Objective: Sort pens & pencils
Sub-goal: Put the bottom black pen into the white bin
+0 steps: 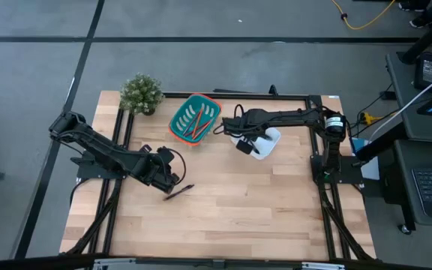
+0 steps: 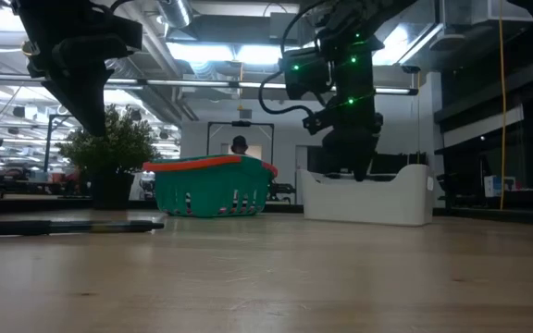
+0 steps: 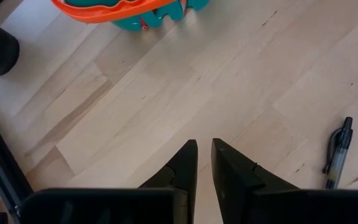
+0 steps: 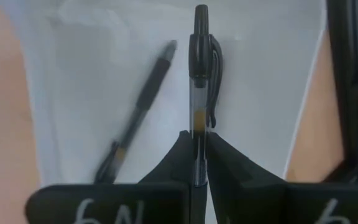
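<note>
The right gripper (image 4: 199, 163) hangs over the white tray (image 1: 270, 142), which sits just past the table's centre toward one o'clock in the high view, and it is clamped on a pen (image 4: 200, 81) whose capped end sticks out beyond the fingertips. A second pen (image 4: 138, 112) lies slantwise on the tray floor below it. The left gripper (image 3: 204, 163) is released, its fingers only slightly parted with nothing between them, and it hovers over bare wood at about nine o'clock from the table's centre. A third pen (image 1: 178, 192) lies flat on the table (image 1: 238, 217) just beside that gripper, on its five o'clock side; the low view shows it resting on the wood. The teal basket with the orange rim (image 1: 194, 118) stands at about eleven o'clock, just beside the tray's nine o'clock side, and holds the pencils (image 1: 198, 126), orange-red sticks lying across one another; their count cannot be told. A small potted plant (image 1: 142, 94) stands at the table's far edge, at ten o'clock from the basket.
</note>
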Action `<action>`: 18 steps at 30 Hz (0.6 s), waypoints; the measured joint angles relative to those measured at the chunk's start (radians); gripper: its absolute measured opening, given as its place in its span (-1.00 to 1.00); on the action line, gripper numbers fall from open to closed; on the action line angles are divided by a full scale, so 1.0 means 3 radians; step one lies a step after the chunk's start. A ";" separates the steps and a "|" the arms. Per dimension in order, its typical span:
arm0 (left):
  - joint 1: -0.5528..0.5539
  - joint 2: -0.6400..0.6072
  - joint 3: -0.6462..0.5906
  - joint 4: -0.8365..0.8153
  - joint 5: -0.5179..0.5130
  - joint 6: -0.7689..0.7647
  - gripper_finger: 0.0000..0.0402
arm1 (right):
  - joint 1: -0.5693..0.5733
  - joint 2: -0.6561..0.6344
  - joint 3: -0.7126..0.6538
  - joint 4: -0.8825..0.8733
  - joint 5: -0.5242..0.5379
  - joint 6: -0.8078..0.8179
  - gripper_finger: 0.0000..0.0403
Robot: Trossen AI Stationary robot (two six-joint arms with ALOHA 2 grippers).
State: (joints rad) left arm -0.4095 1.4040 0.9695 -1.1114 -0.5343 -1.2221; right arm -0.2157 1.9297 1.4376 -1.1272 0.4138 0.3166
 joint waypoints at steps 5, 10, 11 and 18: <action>-0.0001 0.0000 0.0000 0.0000 0.0000 0.0006 -0.79 | -0.0013 0.0000 -0.0011 0.0101 -0.0080 -0.0019 -0.87; -0.0001 0.0000 -0.0001 0.0000 0.0001 0.0007 -0.79 | -0.0013 0.0000 -0.0013 0.0102 -0.0079 0.0033 -0.84; -0.0001 0.0000 0.0000 0.0000 0.0001 0.0007 -0.79 | -0.0013 0.0000 -0.0013 0.0102 -0.0080 0.0039 -0.83; -0.0001 0.0000 0.0000 -0.0001 0.0001 0.0008 -0.79 | -0.0013 0.0000 -0.0013 0.0101 -0.0078 -0.0024 -0.81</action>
State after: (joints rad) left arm -0.4099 1.4040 0.9695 -1.1117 -0.5339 -1.2198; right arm -0.2195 1.9297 1.4338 -1.0969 0.3904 0.3093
